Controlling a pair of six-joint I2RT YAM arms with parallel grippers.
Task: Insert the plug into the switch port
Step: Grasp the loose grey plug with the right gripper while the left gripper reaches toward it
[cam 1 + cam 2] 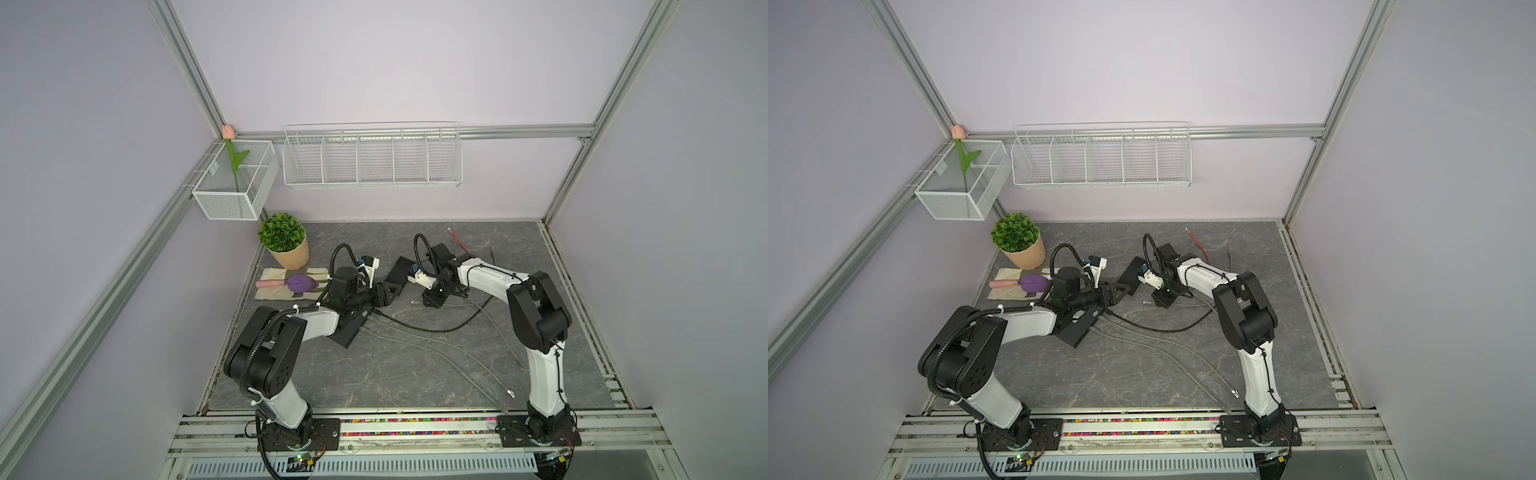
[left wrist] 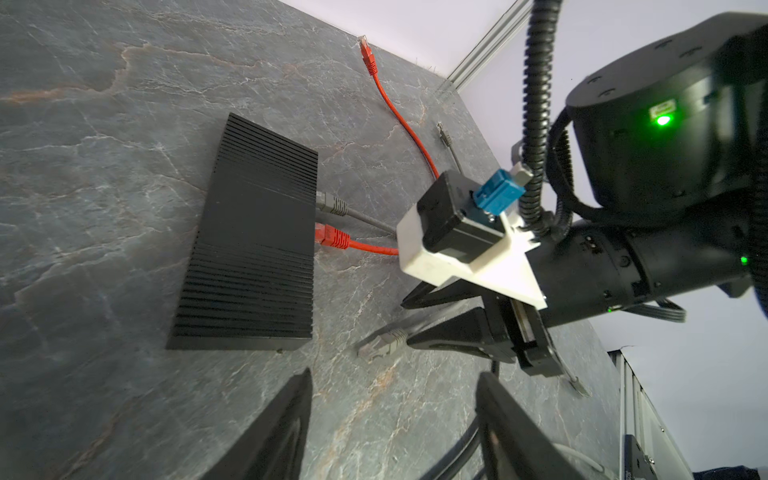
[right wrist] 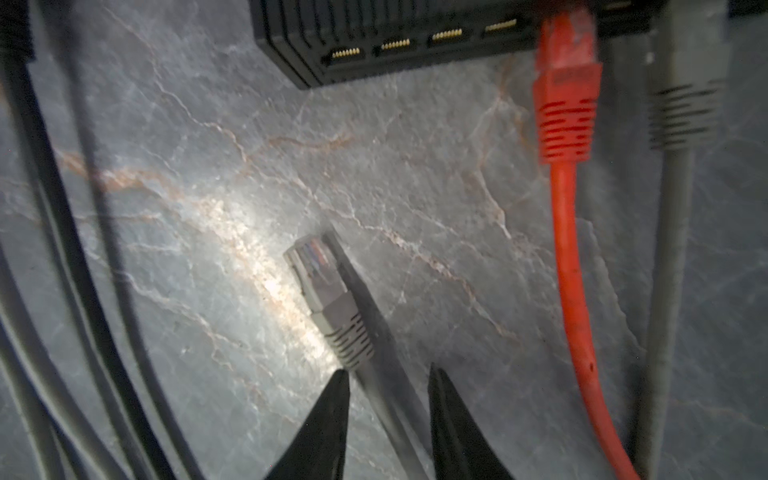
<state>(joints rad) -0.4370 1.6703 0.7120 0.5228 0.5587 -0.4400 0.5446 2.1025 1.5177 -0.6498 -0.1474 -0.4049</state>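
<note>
Closest to my right wrist camera, the right gripper (image 3: 386, 374) has its jaws partly apart, one on each side of the grey cable (image 3: 395, 415) just behind the grey plug (image 3: 324, 291). I see them around the cable but cannot say they pinch it. That plug lies loose on the tabletop (image 3: 199, 199), its clear tip angled roughly toward the switch (image 3: 415, 41) yet well short of it. Along the switch's front face a row of ports (image 3: 395, 43) stands unfilled, and beside them a red plug (image 3: 565, 83) and a grey connector (image 3: 681, 112) are seated. From my left wrist camera the left gripper (image 2: 395, 376) hangs wide open over bare tabletop just off one end of the switch, holding nothing. In both top views I see the two arms meeting around the switch mid-tabletop, with a potted plant (image 1: 282, 232) off at the back left corner.
</note>
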